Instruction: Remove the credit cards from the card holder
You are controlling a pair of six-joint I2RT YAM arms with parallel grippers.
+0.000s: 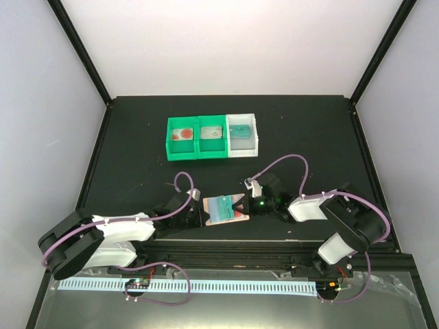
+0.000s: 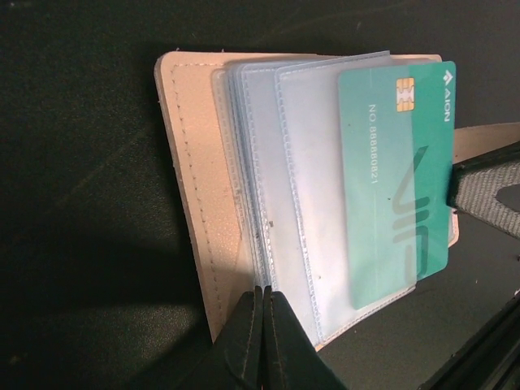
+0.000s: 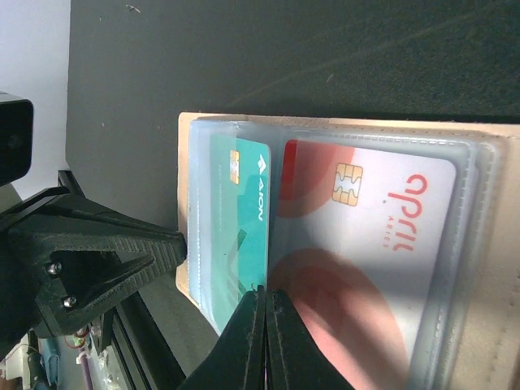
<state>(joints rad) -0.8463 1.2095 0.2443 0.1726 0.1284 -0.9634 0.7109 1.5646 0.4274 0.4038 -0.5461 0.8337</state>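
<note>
Partly done: three cards point(image 1: 182, 133) seem to sit in the green bin point(image 1: 197, 156) and white bin point(image 1: 255, 140) at the back of the desk point(image 1: 137, 151). At least two are left in the card holder point(image 1: 224, 209), which lies open on the near part of the desk between both arms. The teal card point(image 2: 394, 179) is slid partway out of its clear sleeve, toward the red-and-white card. The red-and-white card point(image 3: 357, 244) is fully sleeved. The left fingers point(image 2: 244, 341) are clamped shut on the holder's edge where the sleeves meet, pinning it. The right fingers point(image 3: 240, 341) are closed tight at the teal card's edge, apparently pinching it; the next job looks like pulling it free.
</note>
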